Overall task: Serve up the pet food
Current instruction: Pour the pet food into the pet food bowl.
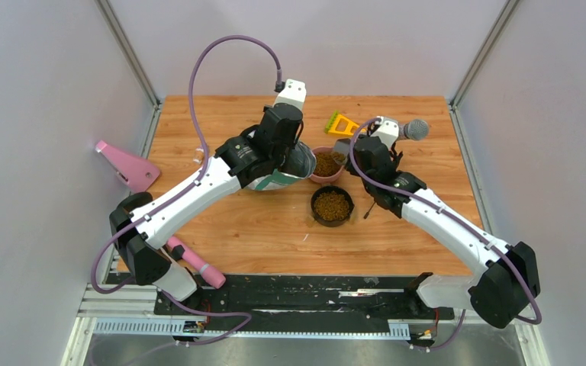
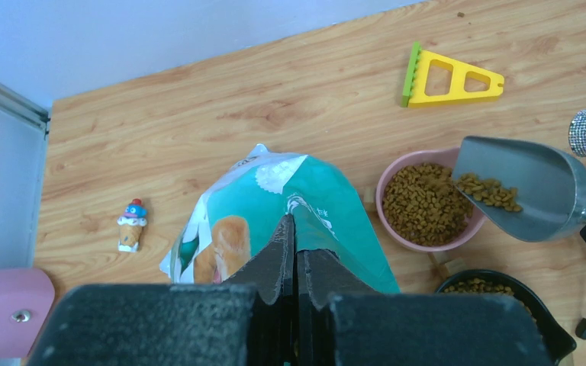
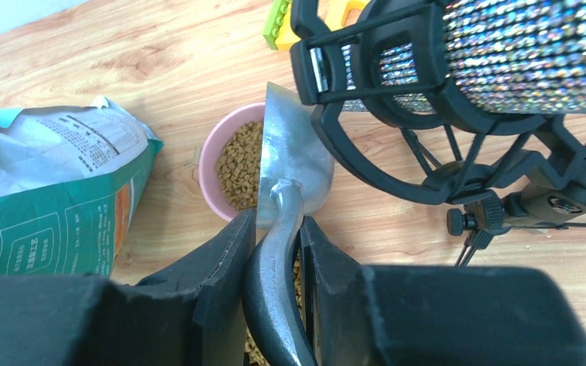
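Observation:
The pet food is brown kibble. It fills the pink bowl (image 1: 314, 174) and the black bowl (image 1: 313, 210), and a little lies in the grey scoop (image 2: 538, 194), as kibble (image 2: 490, 192). My right gripper (image 3: 278, 226) is shut on the scoop's handle and holds the scoop tilted over the pink bowl's (image 3: 212, 164) right rim. My left gripper (image 2: 296, 236) is shut on the top edge of the teal-green and white bag (image 2: 275, 194), which stands just left of the pink bowl (image 2: 384, 200). The bag's inside is hidden.
A glittery microphone (image 3: 519, 53) on a black stand sits close to the right of the scoop. A yellow toy (image 2: 450, 76) lies behind the bowls. A small ice-cream figure (image 2: 131, 225) stands left of the bag. Pink objects (image 1: 126, 166) lie at the table's left edge.

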Action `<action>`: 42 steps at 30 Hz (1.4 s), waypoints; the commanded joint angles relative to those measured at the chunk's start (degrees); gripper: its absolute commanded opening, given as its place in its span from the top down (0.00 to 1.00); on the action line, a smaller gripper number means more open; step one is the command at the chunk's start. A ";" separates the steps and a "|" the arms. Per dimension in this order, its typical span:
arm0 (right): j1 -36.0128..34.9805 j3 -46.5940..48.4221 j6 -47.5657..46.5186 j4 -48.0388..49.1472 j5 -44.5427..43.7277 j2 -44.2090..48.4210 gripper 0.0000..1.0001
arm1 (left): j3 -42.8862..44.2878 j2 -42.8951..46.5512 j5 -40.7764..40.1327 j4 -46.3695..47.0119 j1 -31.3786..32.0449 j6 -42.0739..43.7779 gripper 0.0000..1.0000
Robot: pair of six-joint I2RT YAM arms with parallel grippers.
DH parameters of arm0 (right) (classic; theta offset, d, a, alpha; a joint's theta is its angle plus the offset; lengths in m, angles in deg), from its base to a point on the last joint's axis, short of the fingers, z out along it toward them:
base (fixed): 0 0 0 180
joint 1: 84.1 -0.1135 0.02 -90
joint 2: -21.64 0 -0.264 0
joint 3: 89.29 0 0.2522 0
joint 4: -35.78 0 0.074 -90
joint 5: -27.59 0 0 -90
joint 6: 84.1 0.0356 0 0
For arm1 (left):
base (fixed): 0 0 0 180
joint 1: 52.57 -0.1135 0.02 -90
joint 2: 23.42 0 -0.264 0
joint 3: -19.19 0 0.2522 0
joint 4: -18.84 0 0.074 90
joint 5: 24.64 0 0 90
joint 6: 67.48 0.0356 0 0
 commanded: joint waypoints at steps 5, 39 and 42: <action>-0.11 4.22 -5.61 1.63 7.46 -1.63 1.00 | 1.13 5.26 -2.25 6.52 -0.41 -0.44 1.00; -4.40 10.17 -5.09 -1.20 14.00 12.00 0.91 | 1.40 6.14 -3.11 5.57 -0.71 -1.23 1.00; -2.36 10.41 -0.22 1.30 14.57 15.47 0.96 | 0.87 6.62 -2.42 5.51 -0.71 -2.09 1.00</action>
